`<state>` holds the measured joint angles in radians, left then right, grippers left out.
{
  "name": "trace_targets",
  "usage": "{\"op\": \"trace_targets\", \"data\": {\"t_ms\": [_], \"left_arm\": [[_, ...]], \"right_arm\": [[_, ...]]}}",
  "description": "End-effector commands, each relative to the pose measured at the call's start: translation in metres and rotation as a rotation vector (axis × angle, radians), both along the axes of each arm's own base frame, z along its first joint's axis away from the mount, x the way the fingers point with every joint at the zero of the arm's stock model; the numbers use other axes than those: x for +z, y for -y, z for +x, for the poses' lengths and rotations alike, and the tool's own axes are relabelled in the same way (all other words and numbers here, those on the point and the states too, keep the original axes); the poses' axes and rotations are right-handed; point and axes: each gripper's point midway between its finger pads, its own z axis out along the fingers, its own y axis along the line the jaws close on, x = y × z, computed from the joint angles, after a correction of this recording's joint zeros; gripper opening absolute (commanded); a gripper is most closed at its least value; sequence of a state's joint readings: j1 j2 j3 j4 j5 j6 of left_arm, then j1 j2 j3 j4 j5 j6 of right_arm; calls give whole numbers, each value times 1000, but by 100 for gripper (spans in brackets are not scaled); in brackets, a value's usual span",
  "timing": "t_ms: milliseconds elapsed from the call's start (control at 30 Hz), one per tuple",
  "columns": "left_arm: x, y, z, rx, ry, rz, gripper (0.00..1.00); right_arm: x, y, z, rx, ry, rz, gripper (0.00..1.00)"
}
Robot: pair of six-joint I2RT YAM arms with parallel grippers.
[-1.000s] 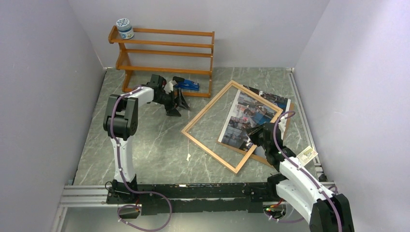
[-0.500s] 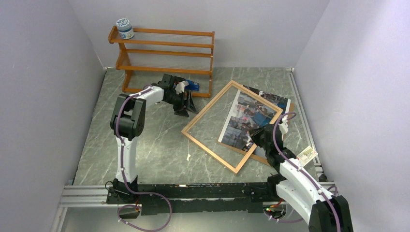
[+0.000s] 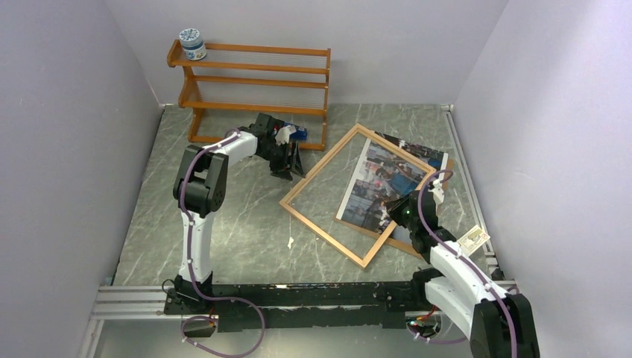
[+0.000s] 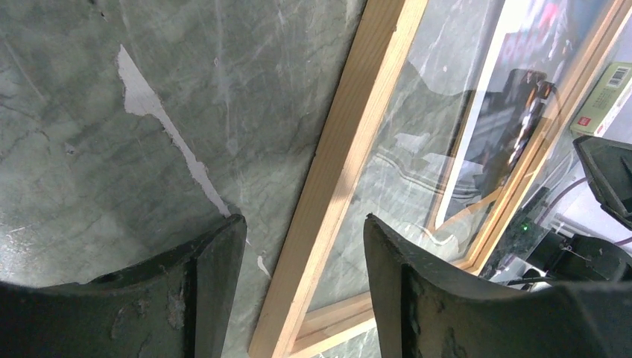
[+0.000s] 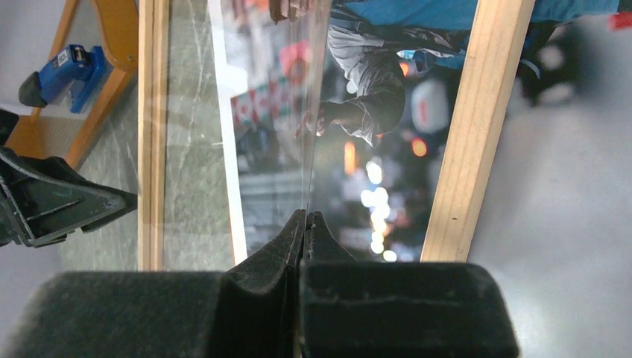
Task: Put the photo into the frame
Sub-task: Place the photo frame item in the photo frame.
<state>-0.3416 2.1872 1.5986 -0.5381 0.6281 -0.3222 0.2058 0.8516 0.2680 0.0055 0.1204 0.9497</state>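
Note:
The frame (image 3: 324,232), thin light wood with a clear pane, lies flat as a diamond right of centre. The photo (image 3: 380,179), a white-edged street scene, lies under its right half. My left gripper (image 3: 291,160) is at the frame's upper-left rail. In the left wrist view that rail (image 4: 335,171) runs between the open fingers of the left gripper (image 4: 302,224), touching neither. My right gripper (image 3: 391,212) is over the photo, by the frame's lower-right rail. Seen from the right wrist, the right gripper (image 5: 305,220) is shut on the edge of the clear pane, beside the frame's rail (image 5: 477,127).
An orange-brown shelf rack (image 3: 253,82) stands at the back with a jar (image 3: 192,43) on top and a blue object (image 3: 294,132) by its foot. A brown backing board (image 3: 406,244) sticks out under the photo. A small box (image 3: 472,240) lies at the right edge.
My left gripper moved slightly right beside the frame's upper-left rail, and its jaws narrowed. The right gripper stayed shut in nearly the same place.

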Motion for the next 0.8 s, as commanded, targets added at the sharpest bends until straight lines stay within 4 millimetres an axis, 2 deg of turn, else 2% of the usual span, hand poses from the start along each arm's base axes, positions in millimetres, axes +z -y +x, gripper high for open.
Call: {"op": "trace_targets", "data": {"t_ms": [0,767], "left_arm": [[-27,3,-11,-51,-11,67,65],[-38,14,-23,-77,-51,52,62]], "right_arm": [[10,-6,9,60,65,-14,0],[29,2,14,119,182,-154,0]]}}
